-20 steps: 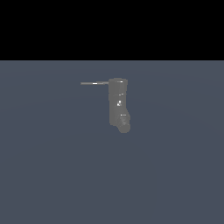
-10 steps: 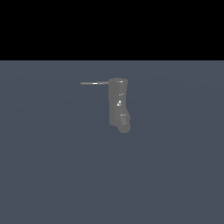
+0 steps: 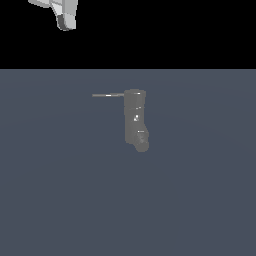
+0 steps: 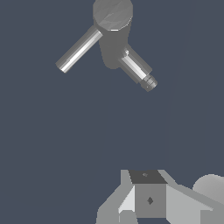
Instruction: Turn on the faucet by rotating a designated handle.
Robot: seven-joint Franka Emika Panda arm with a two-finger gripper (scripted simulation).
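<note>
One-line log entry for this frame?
phase: approach | gripper: high, toward exterior view's left of faucet, no contact | handle: untouched, points to exterior view's left | jaws: state unclear

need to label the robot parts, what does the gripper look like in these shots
In the exterior view only a tip of the gripper shows: white, blocky, with a dark grey pad edge. In the wrist view its fingers are flat-faced grey and white blocks, one with a small dark diamond mark. No cables show.

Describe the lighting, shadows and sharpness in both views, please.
Exterior view: flat, even light, sharp edges, no cast shadow under the faucet, only small white glints. Wrist view: bright streak along the handle, no blur; the gripper is cut by the frame edge.
</note>
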